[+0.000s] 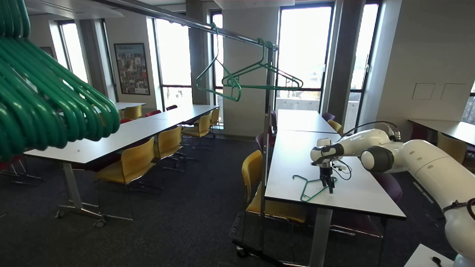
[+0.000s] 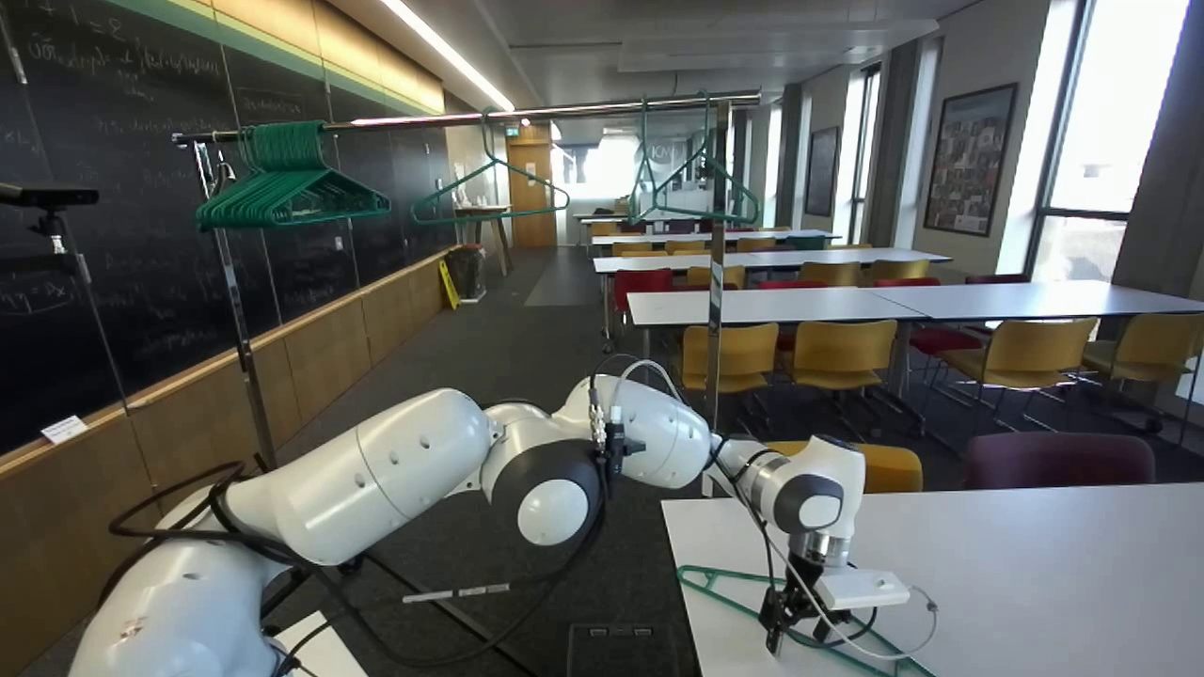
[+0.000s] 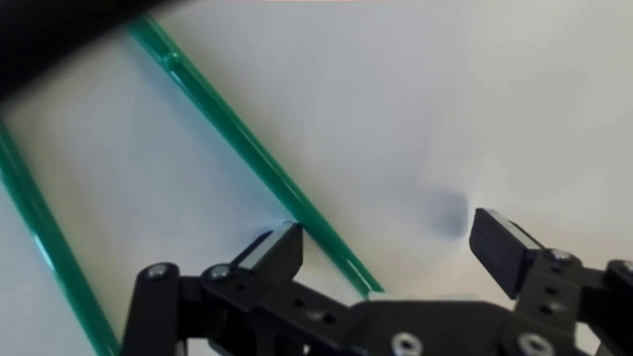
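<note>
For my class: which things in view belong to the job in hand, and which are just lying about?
Part of the job, it seems:
the pincer, jaws open
the green hanger, one bar showing between those jaws
the white table beneath it

Uninvolved at this moment, by the look of it:
bunched hangers on the rail
yellow chairs
chalkboard

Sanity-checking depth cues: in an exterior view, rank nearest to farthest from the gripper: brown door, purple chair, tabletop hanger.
1. Tabletop hanger, right at the gripper; wrist view agrees.
2. Purple chair, across the table.
3. Brown door, far in the background.
</note>
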{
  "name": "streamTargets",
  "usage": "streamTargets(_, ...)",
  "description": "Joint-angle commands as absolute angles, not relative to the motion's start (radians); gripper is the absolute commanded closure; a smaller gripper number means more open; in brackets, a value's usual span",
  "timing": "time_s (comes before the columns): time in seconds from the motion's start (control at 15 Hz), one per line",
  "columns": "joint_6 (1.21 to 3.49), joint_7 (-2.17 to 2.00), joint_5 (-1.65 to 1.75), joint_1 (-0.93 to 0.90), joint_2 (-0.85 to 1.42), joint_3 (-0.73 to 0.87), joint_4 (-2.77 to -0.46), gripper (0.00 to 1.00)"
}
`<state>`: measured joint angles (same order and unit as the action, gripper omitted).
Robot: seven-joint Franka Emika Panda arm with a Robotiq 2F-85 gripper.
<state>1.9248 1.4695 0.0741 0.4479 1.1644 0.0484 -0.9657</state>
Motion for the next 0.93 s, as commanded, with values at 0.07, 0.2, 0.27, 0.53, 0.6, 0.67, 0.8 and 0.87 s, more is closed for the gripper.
streamTargets(0.07, 1.915, 1.46, 0.07, 0.453, 1.136, 0.056, -1.023, 0.0)
streamTargets(0.2, 1.91, 1.464, 0.066, 0.453, 1.129, 0.053, -1.032, 0.0)
streamTargets(0.27, 1.907, 1.466, 0.065, 0.453, 1.126, 0.051, -1.037, 0.0)
streamTargets(0.53, 1.911, 1.488, 0.066, 0.45, 1.103, 0.042, -1.077, 0.0)
streamTargets(0.6, 1.917, 1.508, 0.071, 0.449, 1.092, 0.04, -1.097, 0.0)
streamTargets(0.67, 1.953, 1.527, 0.082, 0.446, 1.066, 0.041, -1.143, 0.0)
streamTargets(0.8, 2.048, 1.524, 0.095, 0.437, 1.012, 0.052, -1.236, 0.0)
streamTargets(0.87, 2.083, 1.516, 0.099, 0.436, 0.99, 0.056, -1.273, 0.0)
